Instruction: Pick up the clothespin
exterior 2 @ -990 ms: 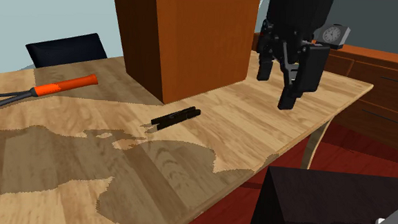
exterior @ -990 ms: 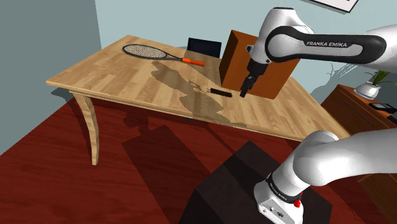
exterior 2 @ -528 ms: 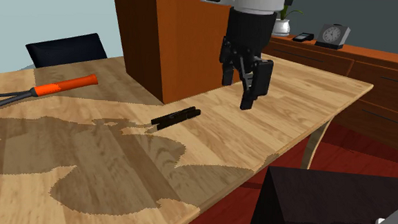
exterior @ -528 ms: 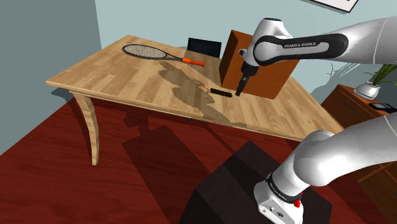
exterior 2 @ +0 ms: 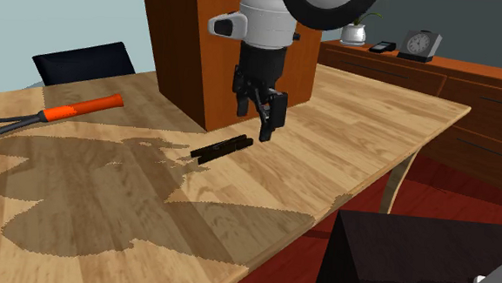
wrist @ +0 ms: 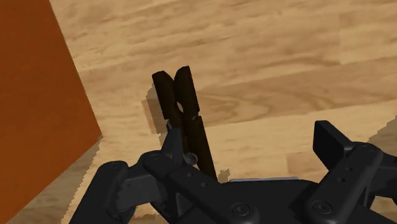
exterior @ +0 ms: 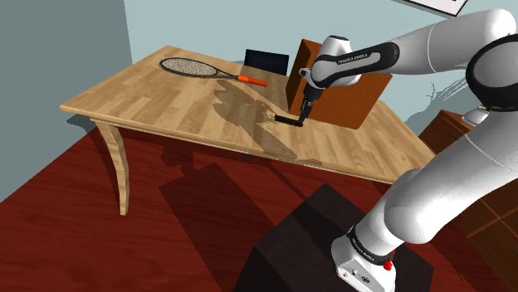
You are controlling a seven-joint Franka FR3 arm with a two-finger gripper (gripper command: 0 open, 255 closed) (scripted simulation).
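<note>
The clothespin [exterior: 288,120] is a slim black piece lying flat on the wooden table [exterior: 174,104], close to the foot of a brown box. It also appears in the second exterior view [exterior 2: 223,148] and from the wrist [wrist: 184,118]. My black gripper [exterior: 302,113] [exterior 2: 258,120] hovers open just above the clothespin's end, a little off the tabletop. Seen from the wrist, the gripper [wrist: 251,153] has its fingers spread wide. The clothespin runs beside one finger [wrist: 170,145] rather than centred between the two, and nothing is clasped.
The tall brown box [exterior: 336,83] [exterior 2: 231,48] [wrist: 38,95] stands right behind the clothespin. A racket [exterior: 195,68] with an orange grip [exterior 2: 81,109] lies farther along the table. A dark chair back [exterior 2: 83,64] and a sideboard with a clock [exterior 2: 419,43] stand beyond the table's edges.
The arm has swung toward the shoulder view's left and come down, from in front of the box to just over the clothespin. The fingers have stayed open.
</note>
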